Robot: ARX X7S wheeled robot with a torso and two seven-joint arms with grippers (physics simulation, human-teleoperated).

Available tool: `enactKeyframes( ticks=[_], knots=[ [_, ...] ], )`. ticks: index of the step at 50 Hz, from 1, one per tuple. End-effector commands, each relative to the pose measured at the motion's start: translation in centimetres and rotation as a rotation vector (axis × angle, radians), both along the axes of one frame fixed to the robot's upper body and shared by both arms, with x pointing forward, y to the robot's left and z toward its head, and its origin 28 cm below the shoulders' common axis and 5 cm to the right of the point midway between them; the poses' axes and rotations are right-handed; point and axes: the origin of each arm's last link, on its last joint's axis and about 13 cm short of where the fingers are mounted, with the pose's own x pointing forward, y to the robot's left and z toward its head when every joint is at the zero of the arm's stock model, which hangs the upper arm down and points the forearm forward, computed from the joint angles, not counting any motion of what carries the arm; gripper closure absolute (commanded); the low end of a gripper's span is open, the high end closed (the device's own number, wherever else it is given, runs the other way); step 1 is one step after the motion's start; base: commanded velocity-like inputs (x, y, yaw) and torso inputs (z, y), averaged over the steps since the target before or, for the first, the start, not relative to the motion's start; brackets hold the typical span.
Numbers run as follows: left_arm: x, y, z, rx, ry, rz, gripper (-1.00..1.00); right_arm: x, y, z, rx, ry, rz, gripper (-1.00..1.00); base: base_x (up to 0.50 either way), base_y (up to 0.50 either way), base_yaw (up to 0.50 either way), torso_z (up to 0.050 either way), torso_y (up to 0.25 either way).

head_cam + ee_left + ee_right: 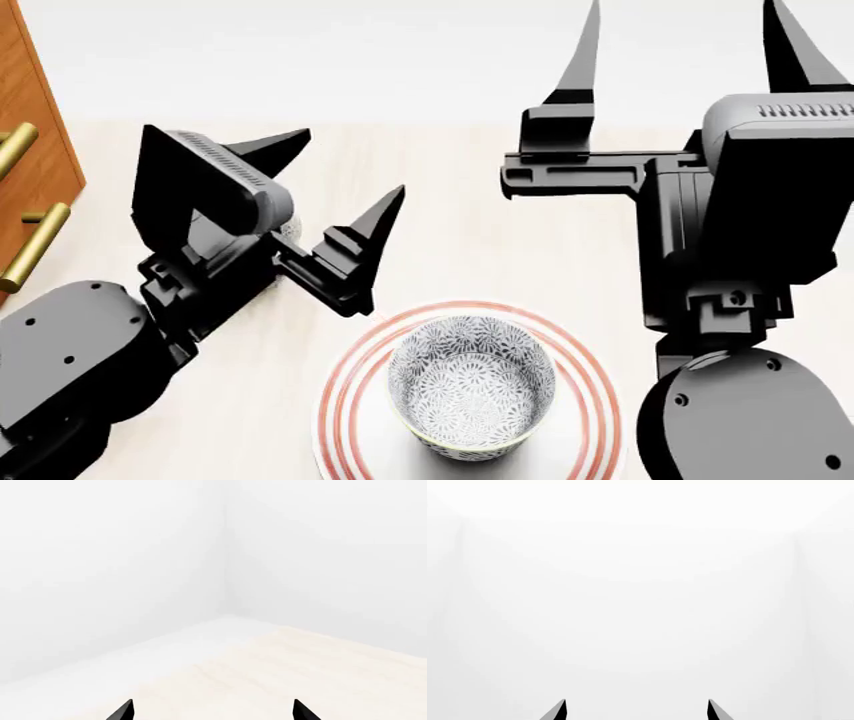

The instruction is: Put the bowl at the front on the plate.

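The bowl (471, 398) is seen seated upright on the plate (350, 392) at the tabletop's (454, 240) near edge; placement is judged done. Both hands, left (340, 185) and right (687, 45), are spread, empty and raised clear. Only withdrawal seems called for. The bowl is deep, round and glazed, with dense grey-blue flowers; the plate is flat, white and red-ringed; the tabletop is pale wood.

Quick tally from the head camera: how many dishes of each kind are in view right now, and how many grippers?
Bowls, patterned, one sitting on the plate and one partly hidden behind the left gripper: 2
Plate, red-ringed: 1
Grippers, both with jaws apart and empty: 2, the left gripper and the right gripper
Total: 5
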Motion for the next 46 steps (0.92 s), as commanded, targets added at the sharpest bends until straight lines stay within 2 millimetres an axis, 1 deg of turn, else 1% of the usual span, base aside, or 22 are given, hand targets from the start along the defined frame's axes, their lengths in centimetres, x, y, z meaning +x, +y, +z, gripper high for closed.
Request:
enactKeyframes(
  ticks=[1, 12, 29, 32, 39, 40, 46],
  knots=[
    [-1.1, 0.2, 0.6, -0.027, -0.026, 0.028, -1.0, 0.0, 0.1, -0.5, -0.008, 0.016, 0.004, -1.0, 0.0, 0.0, 0.0, 0.0, 0.0],
    [-2.4, 0.2, 0.8, -0.021, -0.066, 0.039, -1.0, 0.1, 0.2, -1.3, -0.007, 0.037, 0.013, -1.0, 0.0, 0.0, 0.0, 0.0, 0.0],
    [-4.4, 0.2, 1.6, -0.038, -0.127, 0.045, -1.0, 0.0, 0.2, -1.8, 0.006, 0.046, 0.019, -1.0, 0.0, 0.0, 0.0, 0.0, 0.0],
    [-5.0, 0.2, 1.9, -0.044, -0.142, 0.04, -1.0, -0.1, 0.2, -1.9, 0.005, 0.048, 0.017, -1.0, 0.0, 0.0, 0.0, 0.0, 0.0],
    [-5.6, 0.1, 2.6, -0.064, -0.178, 0.051, -1.0, -0.2, 0.1, -1.9, 0.008, 0.048, 0.013, -1.0, 0.0, 0.0, 0.0, 0.0, 0.0],
    [-6.0, 0.1, 2.9, -0.074, -0.17, 0.027, -1.0, -0.2, 0.1, -1.9, 0.008, 0.048, 0.013, -1.0, 0.0, 0.0, 0.0, 0.0, 0.0],
    [-6.2, 0.1, 3.0, -0.071, -0.183, 0.042, -1.0, -0.3, 0.1, -1.9, -0.004, 0.049, 0.009, -1.0, 0.0, 0.0, 0.0, 0.0, 0.0]
  ],
)
